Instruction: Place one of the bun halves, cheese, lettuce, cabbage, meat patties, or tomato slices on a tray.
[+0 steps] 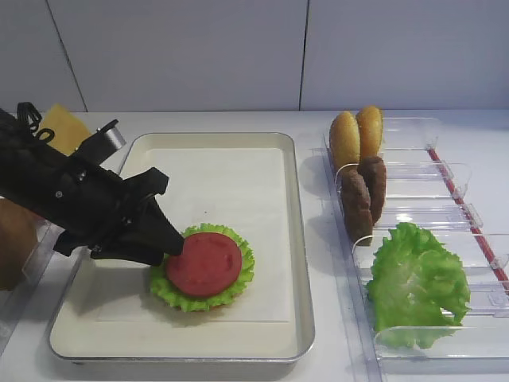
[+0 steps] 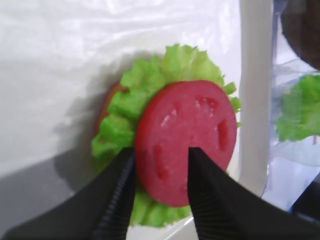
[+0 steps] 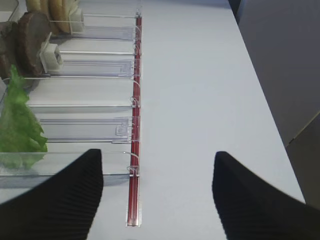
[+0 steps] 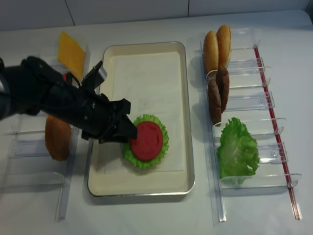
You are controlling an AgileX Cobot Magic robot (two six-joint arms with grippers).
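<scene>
The left gripper (image 2: 159, 172) stood parted astride the near edge of the tomato slice (image 2: 185, 140), which lay on lettuce (image 2: 127, 107) in the tray (image 1: 294, 239); withdrawing carelessly, a fingertip could have dragged it off.

No lettering, label, brand or number can be read anywhere, neither on the tray (image 1: 296, 239), the clear bins (image 4: 254, 105) nor the worktop (image 3: 200, 100).

Two overhead views share the tray (image 1: 296, 239); wrist cameras close.
</scene>
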